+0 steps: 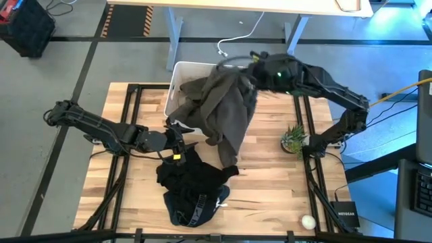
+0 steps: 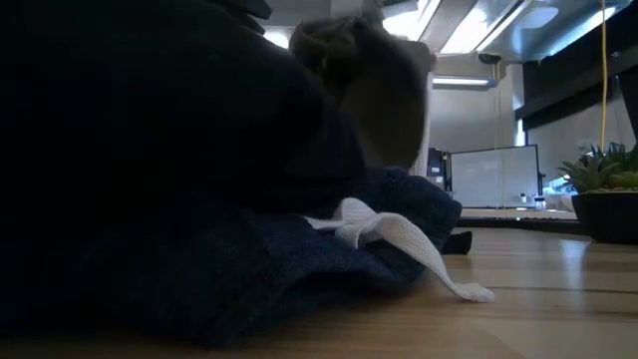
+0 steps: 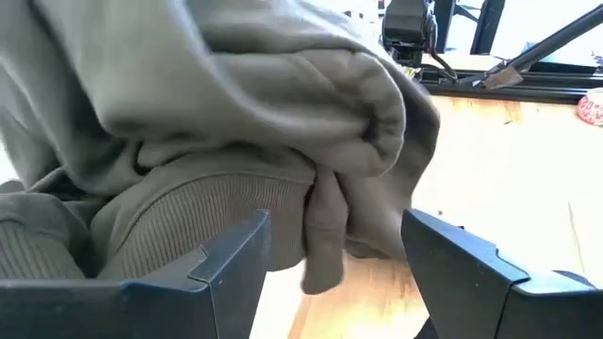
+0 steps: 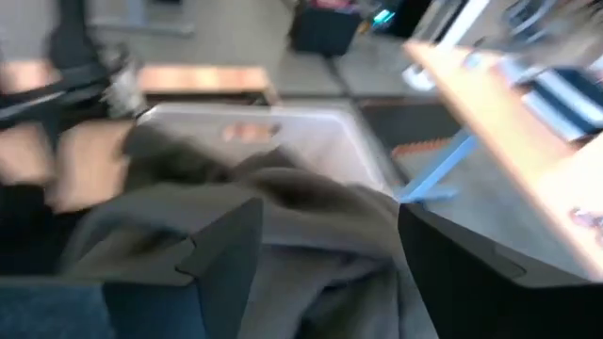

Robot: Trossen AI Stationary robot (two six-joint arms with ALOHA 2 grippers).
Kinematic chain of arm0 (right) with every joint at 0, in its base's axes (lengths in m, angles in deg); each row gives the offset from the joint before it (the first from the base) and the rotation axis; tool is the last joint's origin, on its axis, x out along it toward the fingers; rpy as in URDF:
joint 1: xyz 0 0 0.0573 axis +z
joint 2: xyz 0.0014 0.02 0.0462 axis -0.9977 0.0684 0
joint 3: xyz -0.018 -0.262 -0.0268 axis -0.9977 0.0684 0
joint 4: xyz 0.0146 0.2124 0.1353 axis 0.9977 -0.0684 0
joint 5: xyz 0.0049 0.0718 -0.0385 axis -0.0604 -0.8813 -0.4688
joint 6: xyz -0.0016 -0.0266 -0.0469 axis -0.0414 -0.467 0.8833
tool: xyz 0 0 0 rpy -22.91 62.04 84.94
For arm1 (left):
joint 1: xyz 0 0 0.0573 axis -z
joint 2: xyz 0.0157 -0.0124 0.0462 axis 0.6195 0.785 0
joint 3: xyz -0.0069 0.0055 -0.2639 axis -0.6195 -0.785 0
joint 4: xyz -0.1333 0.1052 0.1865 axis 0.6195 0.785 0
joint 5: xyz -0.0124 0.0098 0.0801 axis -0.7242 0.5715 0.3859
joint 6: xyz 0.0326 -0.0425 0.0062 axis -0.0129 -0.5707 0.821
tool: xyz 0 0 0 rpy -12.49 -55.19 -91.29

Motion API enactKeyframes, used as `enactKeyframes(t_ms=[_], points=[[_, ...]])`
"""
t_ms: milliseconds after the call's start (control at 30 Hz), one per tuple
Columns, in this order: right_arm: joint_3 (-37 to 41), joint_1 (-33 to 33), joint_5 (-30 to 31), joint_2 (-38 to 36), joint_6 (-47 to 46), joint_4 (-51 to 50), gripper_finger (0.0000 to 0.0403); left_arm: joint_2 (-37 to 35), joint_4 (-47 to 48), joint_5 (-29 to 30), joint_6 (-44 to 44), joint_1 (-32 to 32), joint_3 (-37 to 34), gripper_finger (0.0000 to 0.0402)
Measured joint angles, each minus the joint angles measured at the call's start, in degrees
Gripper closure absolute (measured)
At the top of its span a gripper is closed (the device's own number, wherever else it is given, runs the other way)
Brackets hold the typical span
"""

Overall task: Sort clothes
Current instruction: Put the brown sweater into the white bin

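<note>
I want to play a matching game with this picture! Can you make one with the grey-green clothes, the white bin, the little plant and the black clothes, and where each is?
Things:
1. olive garment
2. white bin
3. small plant
4. black clothes

Places:
A. piled at the table's near middle
B. at the table's far edge
C. on the table's right side
D. over the white bin

Pairs: 1-D, 2-B, 3-C, 4-A

White bin (image 1: 177, 73) at the table's far edge; potted plant (image 1: 293, 139) (right side); white ball (image 1: 308, 221).
</note>
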Motion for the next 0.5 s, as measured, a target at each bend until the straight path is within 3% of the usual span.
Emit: enactKeyframes(t_ms=[233, 367, 500], points=[[-0.37, 6.91, 7.10, 0.02, -4.88, -13.65, 0.0139, 0.00, -0.31, 0.00, -0.05, 0.00, 0.00, 0.0167], [5.00, 10.20, 5.16, 0.04, -7.80, -18.55, 0.0139, 0.00, -0.14, 0.00, -0.04, 0.00, 0.00, 0.0167], [13.98, 14.77, 6.89, 0.06, -11.24, -22.63, 0.0139, 0.00, 0.33, 0.00, 0.20, 0.00, 0.00, 0.0167]])
